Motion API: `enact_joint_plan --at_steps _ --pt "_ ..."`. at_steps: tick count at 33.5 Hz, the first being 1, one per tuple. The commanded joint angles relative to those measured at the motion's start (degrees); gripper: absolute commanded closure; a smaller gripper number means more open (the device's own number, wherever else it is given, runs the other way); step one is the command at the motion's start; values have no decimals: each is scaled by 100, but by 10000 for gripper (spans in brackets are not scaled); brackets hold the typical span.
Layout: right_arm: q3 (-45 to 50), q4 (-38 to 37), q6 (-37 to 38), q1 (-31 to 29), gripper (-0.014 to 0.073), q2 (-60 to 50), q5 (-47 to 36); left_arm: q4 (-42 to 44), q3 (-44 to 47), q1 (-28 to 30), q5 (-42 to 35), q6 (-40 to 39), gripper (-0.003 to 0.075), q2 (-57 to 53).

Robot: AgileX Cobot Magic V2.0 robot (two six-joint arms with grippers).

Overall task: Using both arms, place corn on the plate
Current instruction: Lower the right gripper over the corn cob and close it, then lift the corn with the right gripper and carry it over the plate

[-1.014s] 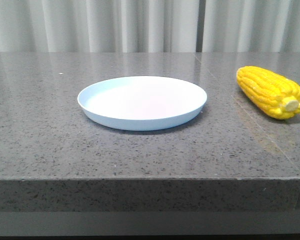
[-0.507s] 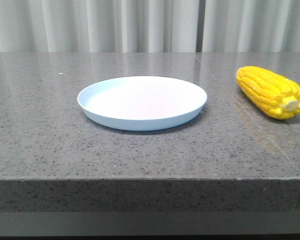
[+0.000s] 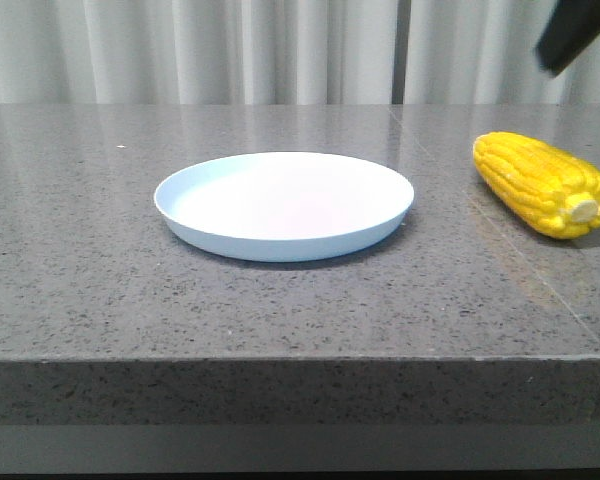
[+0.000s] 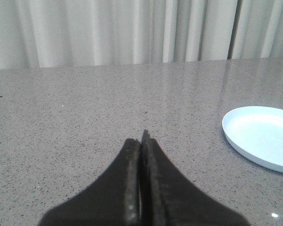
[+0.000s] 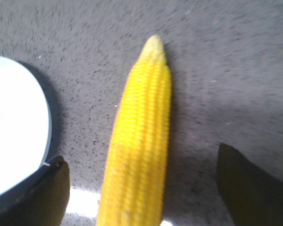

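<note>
The yellow corn [image 3: 543, 184] lies on the grey table to the right of the plate, its cream stub facing the front edge. The pale blue plate [image 3: 284, 247] stands empty at the middle. A black part of my right arm [image 3: 577, 33] shows at the top right, above the corn. In the right wrist view my right gripper [image 5: 144, 186] is open above the corn [image 5: 141, 141], one finger on each side and apart from it, with the plate [image 5: 14, 127] beside it. My left gripper [image 4: 141, 141] is shut on nothing, over bare table left of the plate [image 4: 262, 136].
The table's front edge [image 3: 280, 358] runs across below the plate. White curtains [image 3: 230, 50] hang behind the table. A seam in the tabletop [image 3: 540, 280] runs past the corn toward the front right corner.
A black part of my right arm has come into the front view at the top right. The corn and the plate have not moved.
</note>
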Motion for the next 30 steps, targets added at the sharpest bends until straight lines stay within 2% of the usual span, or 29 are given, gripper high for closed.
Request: enact_joint_plan --at_steps 1,10,12,14,19,21,26,30 --pt "-406 91 -47 131 -56 347 -163 16 -135 1 -459 -32 741 71" --pt "-482 103 -47 136 -56 1199 -146 16 -135 1 -459 -32 741 71" --pt "-482 163 -47 136 -24 1212 -66 16 -135 1 -459 -32 741 71" --pt "-482 292 -47 136 64 1212 14 16 -135 1 -459 -32 741 71" --pt "-482 433 -47 136 397 1170 47 16 -135 1 -459 -32 741 71" --pt "-482 449 -47 136 463 1101 24 16 -135 1 -459 -32 741 71" --pt "-514 438 -47 194 450 646 30 16 -135 1 -459 -32 741 71" --pt "-869 294 296 611 450 499 246 16 -135 1 -459 -32 741 71"
